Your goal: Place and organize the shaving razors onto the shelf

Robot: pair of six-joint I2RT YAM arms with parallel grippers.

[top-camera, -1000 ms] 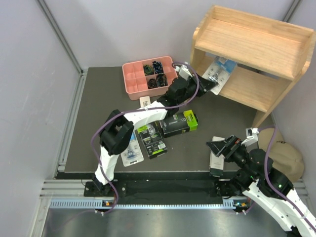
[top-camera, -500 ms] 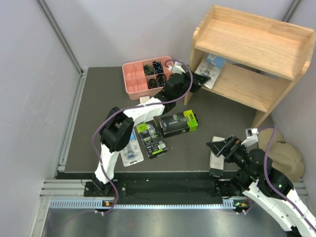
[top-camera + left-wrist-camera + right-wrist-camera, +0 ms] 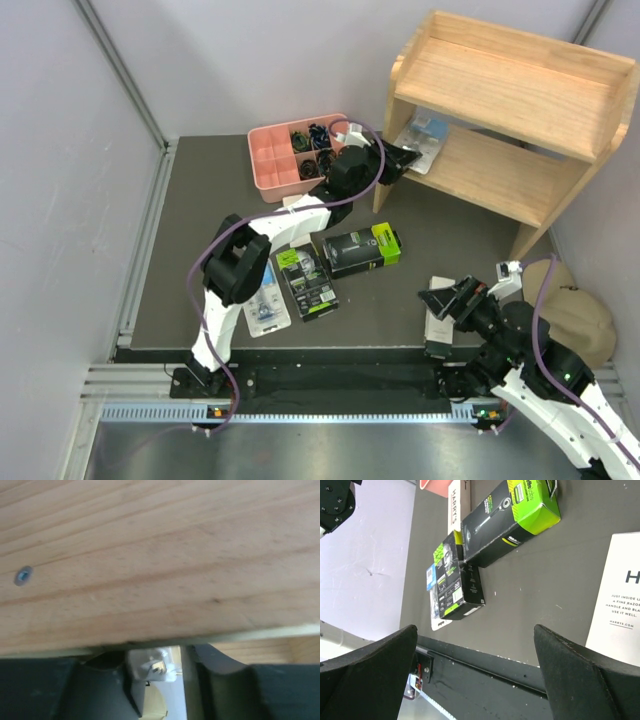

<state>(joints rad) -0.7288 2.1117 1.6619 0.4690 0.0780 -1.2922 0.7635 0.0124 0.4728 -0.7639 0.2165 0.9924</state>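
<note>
The wooden shelf [image 3: 520,75] stands at the back right. My left gripper [image 3: 402,158] reaches into the left end of its lower tier and is opening around a clear blister pack with a blue card [image 3: 422,135]. In the left wrist view the shelf's wood [image 3: 150,555] fills the frame, and the pack [image 3: 150,665] shows between the fingers. On the table lie a black box with a lime end [image 3: 362,248], a second black box [image 3: 305,282], a blister pack [image 3: 266,308] and two white boxes [image 3: 293,206] [image 3: 438,318]. My right gripper [image 3: 447,297] is open and empty above the near white box [image 3: 620,605].
A pink divided tray [image 3: 270,155] of small dark items sits at the back, just left of the shelf. A beige cloth lump [image 3: 585,310] lies at the right table edge. The black front rail [image 3: 485,675] runs below the right gripper.
My left gripper has moved left with the blister pack, from the middle of the lower tier to its left end by the side panel. The right arm has not moved.
</note>
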